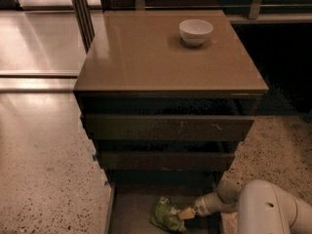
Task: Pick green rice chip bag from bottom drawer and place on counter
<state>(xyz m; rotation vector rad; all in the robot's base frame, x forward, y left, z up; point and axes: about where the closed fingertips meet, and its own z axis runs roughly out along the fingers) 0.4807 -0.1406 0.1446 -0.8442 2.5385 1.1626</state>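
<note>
The green rice chip bag (166,214) lies crumpled on the greyish floor of the open bottom drawer (131,213), near its front middle. My gripper (187,212) reaches in from the lower right on the white arm and its tan tip touches the bag's right side. The glossy brown counter (146,57) is the top of the cabinet above, with a white bowl (195,31) standing at its back right.
Two dark drawer fronts (168,128) sit closed above the open drawer. The white arm's bulky link (273,211) fills the lower right corner. Speckled stone floor (44,169) lies to the left. A metal post (80,11) stands at the back left.
</note>
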